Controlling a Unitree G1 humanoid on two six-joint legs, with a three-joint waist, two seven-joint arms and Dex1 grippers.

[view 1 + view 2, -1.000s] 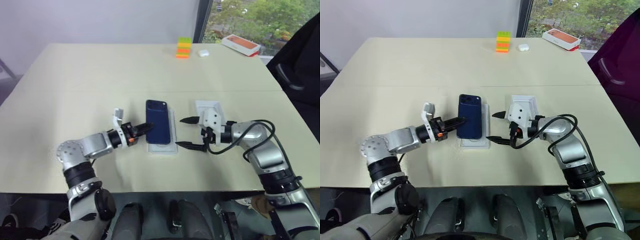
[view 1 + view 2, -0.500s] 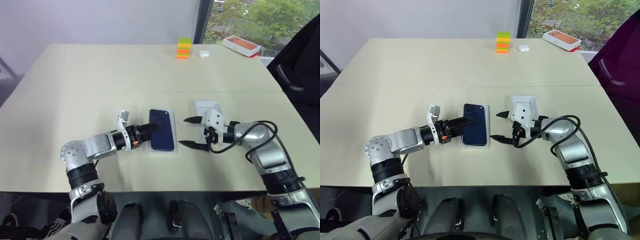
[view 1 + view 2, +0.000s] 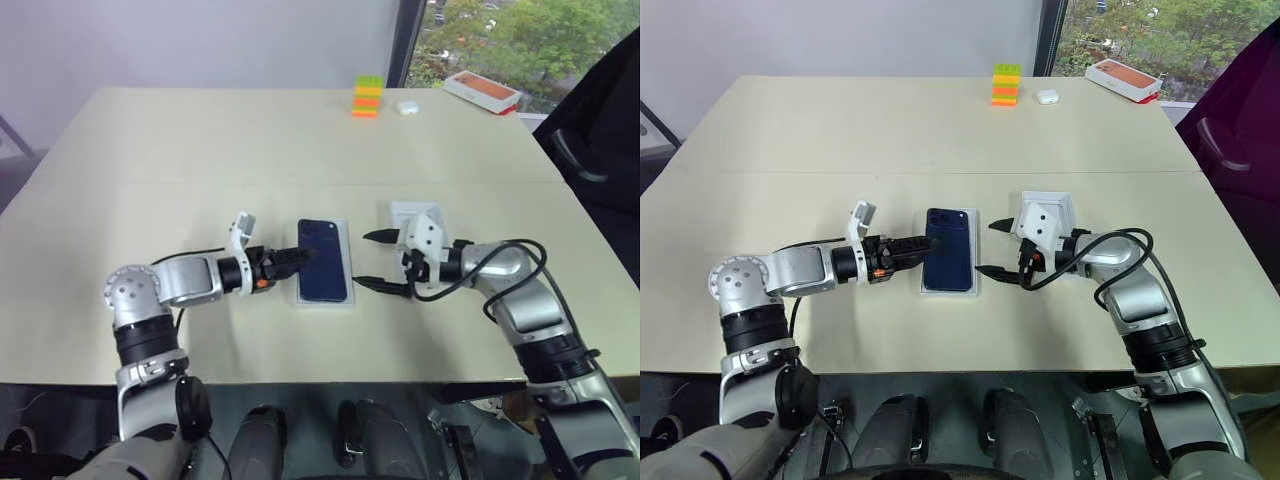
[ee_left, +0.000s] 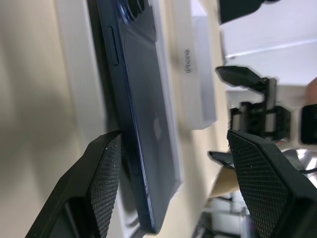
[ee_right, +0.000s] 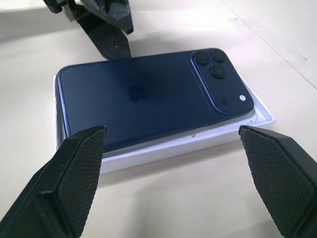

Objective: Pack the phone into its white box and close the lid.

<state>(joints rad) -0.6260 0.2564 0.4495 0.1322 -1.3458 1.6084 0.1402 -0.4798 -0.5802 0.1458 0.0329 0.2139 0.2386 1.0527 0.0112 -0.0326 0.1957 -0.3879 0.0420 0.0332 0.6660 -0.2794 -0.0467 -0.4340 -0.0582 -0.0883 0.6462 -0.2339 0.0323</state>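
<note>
You have one phone (image 3: 324,260) here. It is dark blue and lies flat, back side up, in the one white box (image 5: 163,145) in the middle of the table (image 3: 200,150). From the right wrist view you can count three round camera eyes and one small white dot at one corner of its back. The white rim of the box peeks out around part of the phone.

You have two grippers. Your left gripper (image 3: 297,256) sits at the left edge of the phone. Its two black fingers (image 4: 101,183) are spread apart and hold nothing. From the left wrist view, one finger is right by the phone's long side and the other one is up over its back. I cannot tell if a finger touches the phone.

Your right gripper (image 3: 380,261) waits just beside the right side of the box. Its two fingers (image 5: 67,178) are spread wide apart, with nothing between them.

One more white box piece, the lid (image 3: 418,218), lies on the table by your right gripper, partly hidden under it. It is apart from the box with the phone.

At the far end of the table you can see one small stack of colored blocks (image 3: 367,96), one tiny white case (image 3: 406,105), and one orange-topped box (image 3: 482,90).
</note>
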